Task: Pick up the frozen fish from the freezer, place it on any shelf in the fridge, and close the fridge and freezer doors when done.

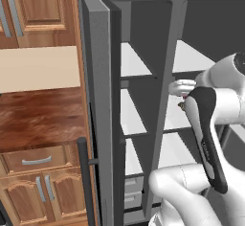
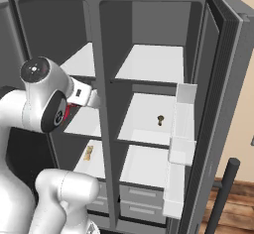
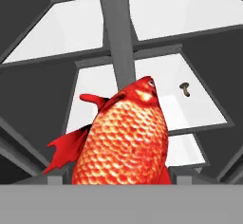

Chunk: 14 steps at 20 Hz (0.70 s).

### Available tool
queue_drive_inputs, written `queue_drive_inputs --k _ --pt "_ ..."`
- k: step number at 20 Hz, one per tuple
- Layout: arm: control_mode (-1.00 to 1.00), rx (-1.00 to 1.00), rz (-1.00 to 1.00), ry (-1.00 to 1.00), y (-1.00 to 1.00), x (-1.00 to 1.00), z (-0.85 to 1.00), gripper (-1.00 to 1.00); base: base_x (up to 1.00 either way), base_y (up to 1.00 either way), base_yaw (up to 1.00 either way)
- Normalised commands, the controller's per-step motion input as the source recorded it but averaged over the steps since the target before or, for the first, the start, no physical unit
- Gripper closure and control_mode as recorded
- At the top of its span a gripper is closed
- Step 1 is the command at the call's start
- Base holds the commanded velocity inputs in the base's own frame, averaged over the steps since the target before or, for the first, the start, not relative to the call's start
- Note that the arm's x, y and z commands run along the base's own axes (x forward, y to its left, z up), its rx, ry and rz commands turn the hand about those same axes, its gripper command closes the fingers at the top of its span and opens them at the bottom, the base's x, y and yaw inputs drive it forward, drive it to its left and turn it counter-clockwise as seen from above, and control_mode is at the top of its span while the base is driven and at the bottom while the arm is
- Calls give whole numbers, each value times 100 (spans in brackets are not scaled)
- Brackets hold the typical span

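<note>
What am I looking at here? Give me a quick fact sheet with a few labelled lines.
held item: red fish, close in front of the hand camera
end effector: partly hidden behind the fish, apparently gripping it
setting: open grey fridge-freezer with white shelves
doors: both open, right door with bins
other item: small brown object on the middle right shelf

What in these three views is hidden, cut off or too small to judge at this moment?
- Gripper fingertips: in the hand view the red-orange scaly fish only partly covers them, so the grip itself cannot be fully seen.
- Fish in the right base view: just a red sliver shows behind the white arm's elbow.
- Small dark brown object on the middle right shelf: too small to identify.
- Small tan item on the lower left shelf: too small to identify.
- Fridge bottom drawers: partly cut off by the arm.
</note>
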Motion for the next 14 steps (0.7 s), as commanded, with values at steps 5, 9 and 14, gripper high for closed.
queue_drive_inputs --k 5,9,14 --pt "-100 2 -14 0 -95 -28 0 100 0 0 0" --pt "-100 0 -18 0 -41 96 7 100 0 0 0" --pt "-100 0 -11 0 -2 100 12 100 0 0 0"
